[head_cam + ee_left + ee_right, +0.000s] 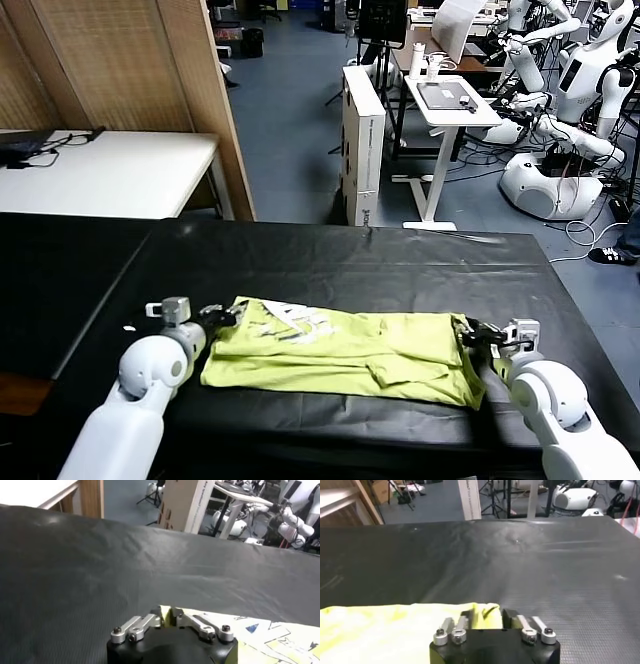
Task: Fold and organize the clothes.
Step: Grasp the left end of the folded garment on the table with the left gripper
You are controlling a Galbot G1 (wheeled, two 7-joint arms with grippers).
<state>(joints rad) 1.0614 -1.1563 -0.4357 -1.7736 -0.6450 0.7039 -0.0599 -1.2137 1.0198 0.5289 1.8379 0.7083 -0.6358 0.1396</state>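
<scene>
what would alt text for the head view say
A lime yellow-green T-shirt lies partly folded on a black table, print side showing near its left end. The left pincer is closing on the shirt's left end and the right pincer grips its right end. Behind are a white table and parked robots.

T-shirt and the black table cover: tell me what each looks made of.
T-shirt: soft matte knit, probably cotton; it lies limp with creases, printed near the left pincer. Table cover: thin black sheet with a faint sheen and fine woven texture, possibly coated fabric or plastic; it wrinkles. The right pincer is at the shirt's other end.
</scene>
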